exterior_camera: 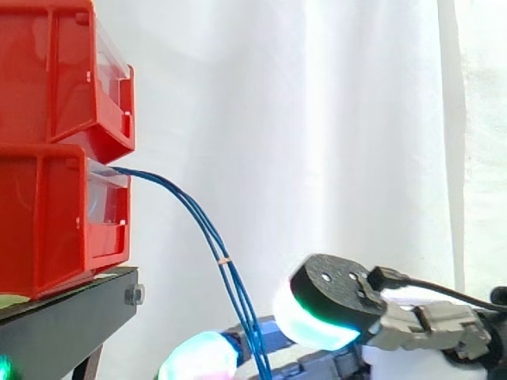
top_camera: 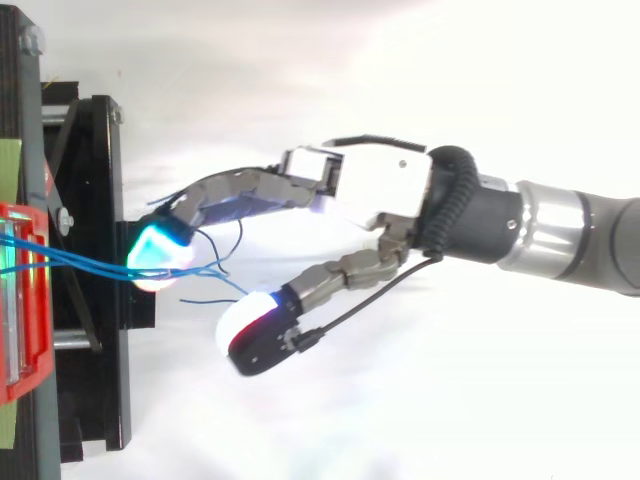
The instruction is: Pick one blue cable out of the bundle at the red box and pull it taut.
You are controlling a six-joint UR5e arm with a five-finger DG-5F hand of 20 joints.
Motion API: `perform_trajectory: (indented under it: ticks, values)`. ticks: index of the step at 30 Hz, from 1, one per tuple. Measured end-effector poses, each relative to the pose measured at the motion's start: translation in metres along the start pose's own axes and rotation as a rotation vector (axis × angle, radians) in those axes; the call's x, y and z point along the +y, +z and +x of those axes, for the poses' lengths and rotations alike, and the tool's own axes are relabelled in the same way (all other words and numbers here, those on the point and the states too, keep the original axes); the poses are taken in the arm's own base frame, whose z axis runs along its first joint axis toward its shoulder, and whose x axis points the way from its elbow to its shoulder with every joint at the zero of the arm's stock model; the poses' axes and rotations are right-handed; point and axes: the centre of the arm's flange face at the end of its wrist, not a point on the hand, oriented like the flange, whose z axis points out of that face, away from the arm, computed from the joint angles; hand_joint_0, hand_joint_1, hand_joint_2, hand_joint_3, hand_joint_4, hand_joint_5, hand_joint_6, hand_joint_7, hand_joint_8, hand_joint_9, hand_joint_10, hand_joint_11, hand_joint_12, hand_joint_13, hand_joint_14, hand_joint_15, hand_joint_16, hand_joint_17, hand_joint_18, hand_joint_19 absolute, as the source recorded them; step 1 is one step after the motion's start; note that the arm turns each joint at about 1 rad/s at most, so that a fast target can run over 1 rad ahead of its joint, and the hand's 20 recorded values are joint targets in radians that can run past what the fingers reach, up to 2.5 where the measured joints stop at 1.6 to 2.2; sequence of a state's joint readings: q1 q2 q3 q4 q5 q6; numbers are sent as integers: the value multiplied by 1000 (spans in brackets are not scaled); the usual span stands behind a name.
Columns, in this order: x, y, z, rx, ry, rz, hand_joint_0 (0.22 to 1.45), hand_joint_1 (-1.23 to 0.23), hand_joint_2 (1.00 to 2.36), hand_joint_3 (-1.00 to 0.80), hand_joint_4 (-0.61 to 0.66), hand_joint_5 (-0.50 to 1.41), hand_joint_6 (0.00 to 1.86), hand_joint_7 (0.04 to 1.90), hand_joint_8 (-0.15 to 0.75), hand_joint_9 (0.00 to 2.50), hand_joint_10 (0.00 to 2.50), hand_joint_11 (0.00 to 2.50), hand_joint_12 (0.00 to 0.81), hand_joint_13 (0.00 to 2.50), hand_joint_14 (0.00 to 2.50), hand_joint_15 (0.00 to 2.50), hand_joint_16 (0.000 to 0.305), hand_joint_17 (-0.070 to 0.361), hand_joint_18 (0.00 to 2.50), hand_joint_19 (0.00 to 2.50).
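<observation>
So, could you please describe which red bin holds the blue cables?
Find the black stand before the white curtain. The lower red bin sits directly on it, under the upper bin; unlike that one, blue cables trail from its front.

Take black stand (exterior_camera: 71, 321) as your landmark, lower left in side view.
- Bolt head (exterior_camera: 135, 295): on stand's front edge, at right end.
- Pale green patch (exterior_camera: 11, 301): on stand's top, far left.
- White curtain (exterior_camera: 317, 119): behind stand, folds running vertical.
- From above you'll find small screw (top_camera: 65, 218) on stand's slanted brace.
</observation>
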State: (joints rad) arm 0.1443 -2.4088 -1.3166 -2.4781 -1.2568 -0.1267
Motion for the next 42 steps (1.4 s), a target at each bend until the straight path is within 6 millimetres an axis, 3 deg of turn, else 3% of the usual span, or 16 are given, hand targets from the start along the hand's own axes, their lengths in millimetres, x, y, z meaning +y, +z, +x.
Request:
perform_trajectory:
  ticks: [17,42]
  values:
    - [14,17,-4,22,11,-22,576,-720,1000,-500,328,-129,503,993,303,541,4,160,334,410,6,161,45,101,289,152]
    - [22,23,-41,39,5,-24,585,-723,1000,-499,297,-122,502,1101,301,545,4,187,333,431,6,173,45,100,318,178]
